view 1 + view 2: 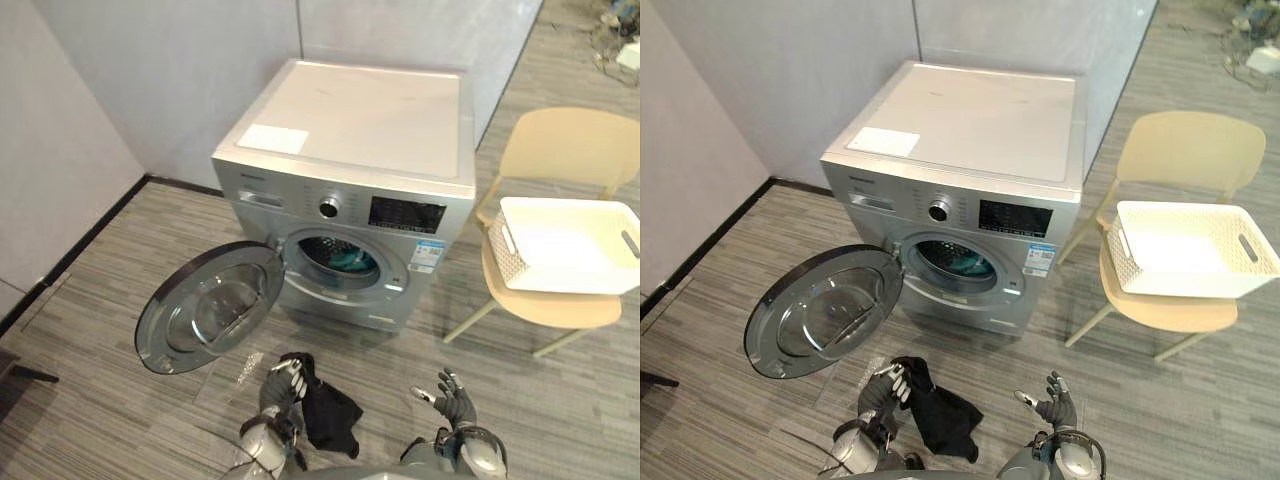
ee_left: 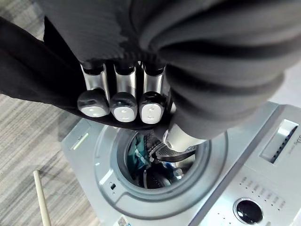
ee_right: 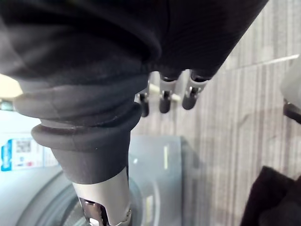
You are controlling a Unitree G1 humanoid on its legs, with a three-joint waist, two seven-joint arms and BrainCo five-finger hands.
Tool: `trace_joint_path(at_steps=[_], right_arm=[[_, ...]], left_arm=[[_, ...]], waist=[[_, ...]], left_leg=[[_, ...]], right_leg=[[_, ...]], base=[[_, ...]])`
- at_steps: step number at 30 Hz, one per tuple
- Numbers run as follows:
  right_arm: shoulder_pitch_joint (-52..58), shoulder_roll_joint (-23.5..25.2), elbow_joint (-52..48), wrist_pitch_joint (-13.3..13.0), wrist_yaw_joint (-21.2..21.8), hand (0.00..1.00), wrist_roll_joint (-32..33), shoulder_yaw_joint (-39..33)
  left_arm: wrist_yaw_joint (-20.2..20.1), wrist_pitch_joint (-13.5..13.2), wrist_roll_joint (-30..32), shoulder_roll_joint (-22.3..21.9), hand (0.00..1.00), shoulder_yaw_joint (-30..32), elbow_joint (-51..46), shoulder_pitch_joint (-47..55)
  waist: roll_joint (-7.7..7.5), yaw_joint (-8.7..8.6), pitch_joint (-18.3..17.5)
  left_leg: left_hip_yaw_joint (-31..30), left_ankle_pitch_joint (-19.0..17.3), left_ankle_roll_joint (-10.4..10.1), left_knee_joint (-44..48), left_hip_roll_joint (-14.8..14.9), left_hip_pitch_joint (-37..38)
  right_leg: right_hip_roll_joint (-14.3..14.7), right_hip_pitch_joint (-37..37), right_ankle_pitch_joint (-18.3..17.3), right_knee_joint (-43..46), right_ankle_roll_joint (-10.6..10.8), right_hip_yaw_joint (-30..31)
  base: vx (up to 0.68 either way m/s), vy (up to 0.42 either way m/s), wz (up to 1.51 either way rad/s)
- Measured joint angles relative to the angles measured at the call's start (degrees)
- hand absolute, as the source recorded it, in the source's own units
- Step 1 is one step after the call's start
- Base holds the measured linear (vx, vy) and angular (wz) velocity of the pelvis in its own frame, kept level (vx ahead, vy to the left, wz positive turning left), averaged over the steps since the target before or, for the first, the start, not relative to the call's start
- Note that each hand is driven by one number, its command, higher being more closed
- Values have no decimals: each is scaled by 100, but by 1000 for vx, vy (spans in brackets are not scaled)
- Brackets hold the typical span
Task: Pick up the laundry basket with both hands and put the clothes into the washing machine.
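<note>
**Robot's left hand holds a black garment in front of an open washing machine**

A silver-grey front-loading washing machine (image 1: 360, 140) fills the centre and upper middle of the head view. It stands on a striped grey floor (image 1: 100, 300) with its back to a pale wall (image 1: 180, 70).

Its round door (image 1: 205, 310) is swung wide open toward the lower left of the frame, with the glass bowl facing up. Inside the drum opening, at the centre of the frame, lies some teal clothing (image 1: 350, 262).

At the right edge stands a pale yellow chair (image 1: 570, 150). The white laundry basket (image 1: 508, 262), with lattice sides and cut-out handles, sits on the chair seat, well apart from both hands.

At the bottom centre, a black garment (image 1: 330, 418) hangs from the left hand (image 1: 283, 385), which is below the door and in front of the machine. In the left wrist view, its fingers (image 2: 122, 101) are curled over the dark cloth, with the drum opening showing past them.

The right hand (image 1: 452, 398) is at the lower right, near the bottom edge. Its fingers are spread and relaxed and hold nothing, and it is apart from the garment.
</note>
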Motion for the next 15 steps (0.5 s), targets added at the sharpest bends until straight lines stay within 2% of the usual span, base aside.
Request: trace_joint_path(at_steps=[2, 4, 5, 6, 7, 9, 10, 11, 13, 14, 15], right_arm=[[-36, -90, 17, 2, 3, 0, 65, 328], [-123, -176, 14, -16, 2, 0, 225, 655], [-235, -214, 5, -33, 6, 0, 293, 885], [-370, -227, -16, -66, 18, 0, 392, 1084], [-455, -225, -14, -73, 19, 0, 458, 1178], [-609, -230, -120, -106, 1, 0, 629, 1403], [-604, -235, -204, -109, 0, 0, 672, 1404], [-607, -238, -310, -130, -17, 0, 748, 1407], [-594, -210, -621, -196, -158, 0, 1104, 1437], [-587, -200, -720, -203, -198, 0, 1177, 1461], [-545, -195, -991, -227, -241, 0, 1368, 1525]], left_arm=[[21, -4, -51, -53, 100, -29, -2, -204], [133, -22, -79, -119, 100, -34, -1, -415], [226, -48, -125, -139, 100, -13, 0, -594], [329, -108, -220, -184, 100, 96, 0, -818], [393, -160, -281, -215, 100, 172, 1, -916], [645, -371, -469, -218, 100, 389, 60, -1331], [681, -411, -497, -215, 100, 411, 101, -1453], [780, -483, -520, -211, 100, 437, 113, -1595], [1069, -658, -615, -207, 100, 541, 111, -1949], [1144, -689, -618, -208, 100, 596, 108, -2029], [1277, -708, -619, -211, 100, 666, 94, -2172]], waist=[[-45, 21, 13], [-16, 17, 13], [-15, 27, 36], [63, 100, 234], [93, 112, 337], [42, 178, 675], [39, 174, 736], [4, 152, 819], [-223, 151, 1077], [-295, 142, 1166], [-358, 122, 1416]], left_leg=[[-62, 119, 24, -80, -72, 45], [-176, 110, 27, 308, 37, -228], [-267, 90, 52, 806, 212, -625], [-346, -25, 133, 1422, 472, -946], [-387, -75, 185, 1729, 606, -1108], [-438, -93, 217, 2427, 857, -1556], [-491, -93, 217, 2441, 899, -1632], [-501, -92, 217, 2372, 909, -1710], [-412, -94, 210, 1781, 858, -1663], [-366, -94, 146, 1607, 840, -1595], [-354, -3, -24, 1527, 898, -1537]], right_leg=[[1, 43, 8, 3, -13, 150], [80, 49, 4, -59, -8, 88], [187, -24, -2, -141, 0, 39], [346, -55, -14, -101, 14, 53], [411, -85, -48, -38, 60, 79], [401, -317, -365, 324, 243, 230], [373, -420, -408, 416, 174, 247], [314, -558, -464, 530, 125, 248], [264, -963, -608, 803, -16, 341], [253, -1025, -623, 862, -38, 364], [287, -1060, -662, 941, -106, 398]], base=[[115, 25, 22], [27, -18, 33], [-39, -52, 20], [-69, -49, 10], [-78, -45, -7], [-151, -62, -10], [-190, -76, 0], [-164, -53, 5], [-199, -104, -2], [-207, -172, -9], [-227, -204, -19]])
